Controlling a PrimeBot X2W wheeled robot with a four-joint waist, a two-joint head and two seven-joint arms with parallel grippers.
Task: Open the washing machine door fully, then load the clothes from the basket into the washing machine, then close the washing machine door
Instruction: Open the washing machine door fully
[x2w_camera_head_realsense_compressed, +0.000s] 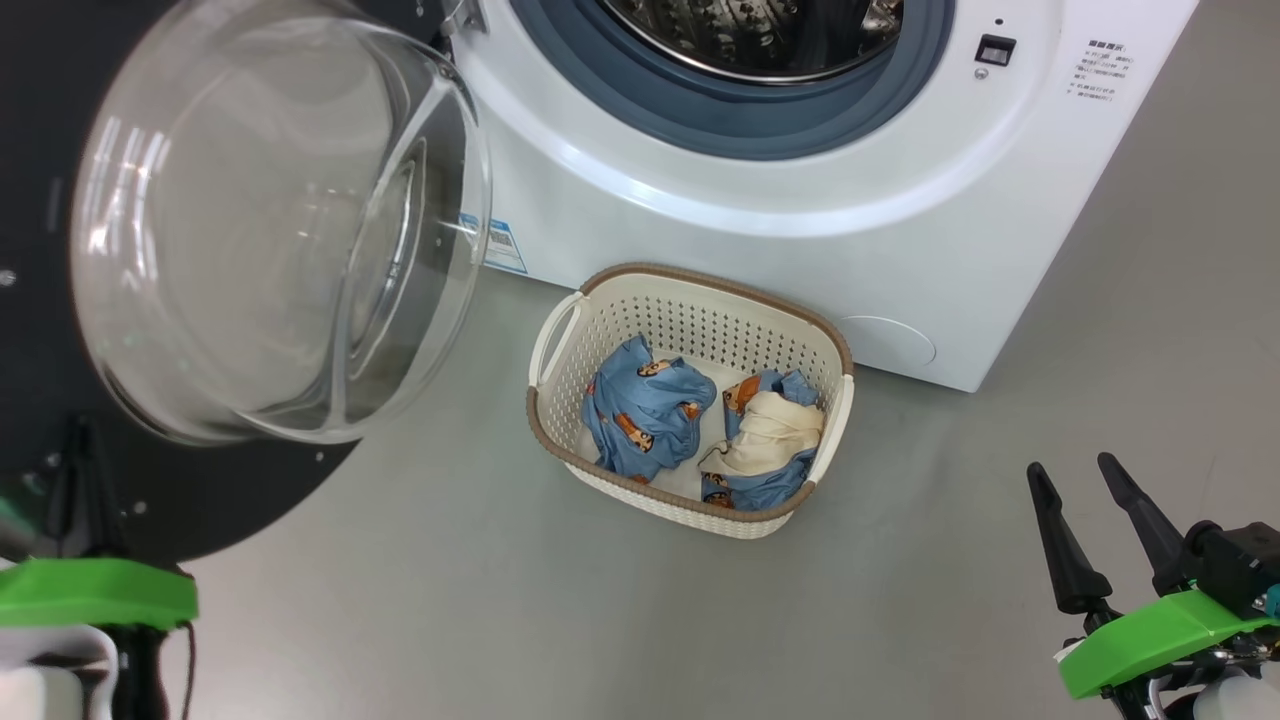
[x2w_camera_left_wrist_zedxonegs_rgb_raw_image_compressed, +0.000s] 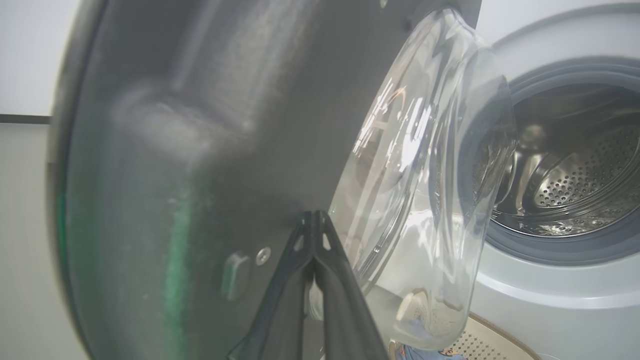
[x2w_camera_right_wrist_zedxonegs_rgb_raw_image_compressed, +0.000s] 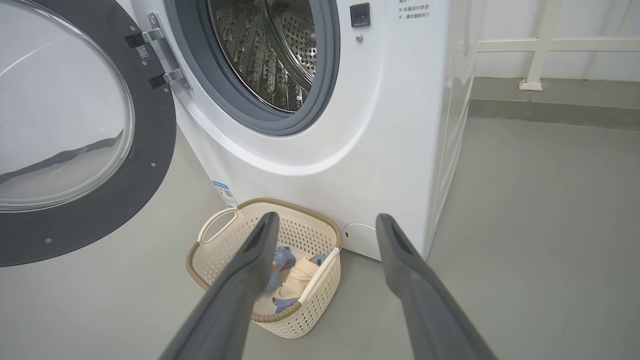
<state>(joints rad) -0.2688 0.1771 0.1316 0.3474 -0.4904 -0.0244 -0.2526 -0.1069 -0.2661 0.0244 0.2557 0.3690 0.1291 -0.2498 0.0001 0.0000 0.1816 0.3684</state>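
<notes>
My left end effector (x2w_camera_left_wrist_zedxonegs_rgb_raw_image_compressed: 314, 220): two dark fingers pressed together, nothing between them. Tips sit at the inner black face of the large round door with glossy black rim and bulging clear glass bowl (x2w_camera_head_realsense_compressed: 280, 220), just beside the glass; can't tell if touching. Door stands wide open, hinged on the left of the big white front-loading washing machine (x2w_camera_head_realsense_compressed: 800, 250). Steel perforated drum (x2w_camera_head_realsense_compressed: 760, 40) exposed. Small cream-white perforated plastic basket with brown woven-look rim (x2w_camera_head_realsense_compressed: 700, 285) sits on the grey floor (x2w_camera_head_realsense_compressed: 500, 600), right in front of the machine. Inside it: crumpled blue clothes printed with orange-brown figures (x2w_camera_head_realsense_compressed: 645, 405), plus a plain cream-white cloth (x2w_camera_head_realsense_compressed: 770, 430) on the right-hand heap. My right end effector (x2w_camera_head_realsense_compressed: 1070, 466): fingers spread, empty, low right, well apart from the basket.
</notes>
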